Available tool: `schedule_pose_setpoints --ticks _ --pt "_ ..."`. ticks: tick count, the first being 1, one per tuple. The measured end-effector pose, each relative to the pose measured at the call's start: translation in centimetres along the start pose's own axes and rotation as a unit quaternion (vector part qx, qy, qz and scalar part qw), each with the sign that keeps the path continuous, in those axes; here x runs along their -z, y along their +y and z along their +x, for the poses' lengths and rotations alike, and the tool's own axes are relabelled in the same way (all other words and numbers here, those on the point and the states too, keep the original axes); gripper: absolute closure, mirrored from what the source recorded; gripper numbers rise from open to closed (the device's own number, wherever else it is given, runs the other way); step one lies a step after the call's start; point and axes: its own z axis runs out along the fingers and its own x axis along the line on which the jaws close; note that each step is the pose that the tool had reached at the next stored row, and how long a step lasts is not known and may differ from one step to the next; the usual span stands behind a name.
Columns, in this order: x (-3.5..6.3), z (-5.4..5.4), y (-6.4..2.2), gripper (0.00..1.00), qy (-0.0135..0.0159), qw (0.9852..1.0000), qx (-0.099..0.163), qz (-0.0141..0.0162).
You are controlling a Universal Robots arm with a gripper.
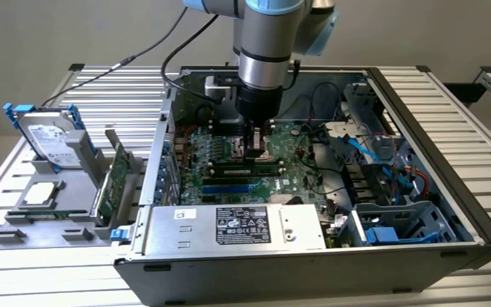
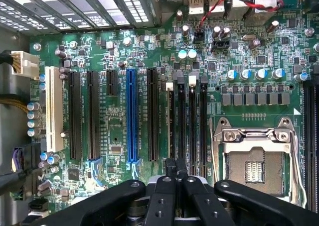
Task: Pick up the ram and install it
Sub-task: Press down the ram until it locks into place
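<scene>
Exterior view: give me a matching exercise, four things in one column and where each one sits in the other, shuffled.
Things:
1. hard drive
2. processor chip
3. expansion card
4. gripper

Places:
A. over the motherboard, inside the computer case
B. lying flat on the gray holder
C. upright between blue brackets
D. on edge in the holder, just outside the case wall

Pairs: 1-C, 2-B, 3-D, 4-A
</scene>
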Motion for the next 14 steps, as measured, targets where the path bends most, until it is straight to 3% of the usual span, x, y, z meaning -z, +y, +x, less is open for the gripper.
schedule_pose_setpoints --ticks 2,7,14 --pt "0.48 0.0 0.04 0.89 -0.0012 1.0000 0.000 0.0001" --pt "2.69 0.3 0.21 0.89 -0.0004 1.0000 0.000 -0.0002" --pt "2.75 0.3 0.21 0.89 -0.0004 1.0000 0.000 -0.0004"
